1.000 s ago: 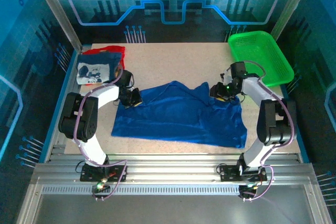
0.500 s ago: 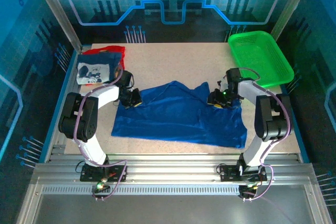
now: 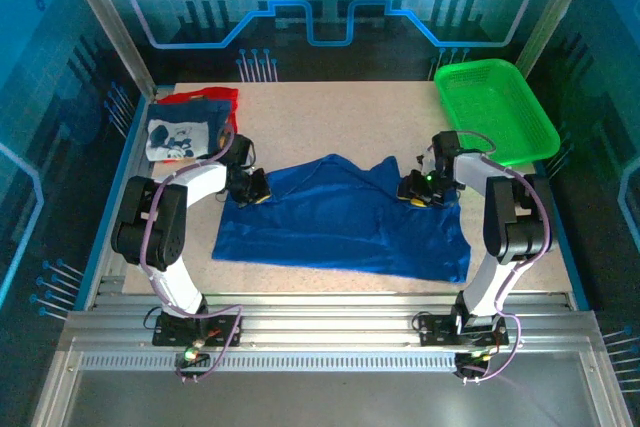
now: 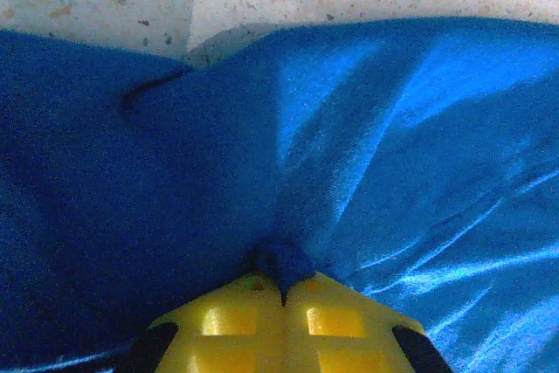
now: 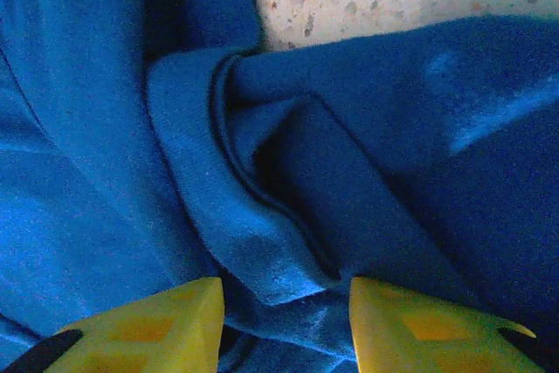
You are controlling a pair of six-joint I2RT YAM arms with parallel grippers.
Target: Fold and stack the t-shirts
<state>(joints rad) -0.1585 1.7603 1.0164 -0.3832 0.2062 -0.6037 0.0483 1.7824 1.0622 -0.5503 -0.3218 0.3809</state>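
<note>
Royal blue t-shirt (image 3: 345,222) spread rumpled mid-table (image 3: 330,117). Left gripper (image 3: 258,190) pinched tight on bunched cloth at far-left corner; right gripper (image 3: 415,193) half-open, astride folded hem at far-right corner. Mouse-print tee (image 3: 180,137) over red tee (image 3: 205,97), table's far-left corner.

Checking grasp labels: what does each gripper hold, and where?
Left gripper pinches a fold of the blue t-shirt near its far left corner. Right gripper holds nothing, open over a ribbed edge.

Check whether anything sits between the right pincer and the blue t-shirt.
Nothing visible does. The right pincer hangs open directly over a rolled edge of the blue t-shirt, with only that cloth in its gap.
</note>
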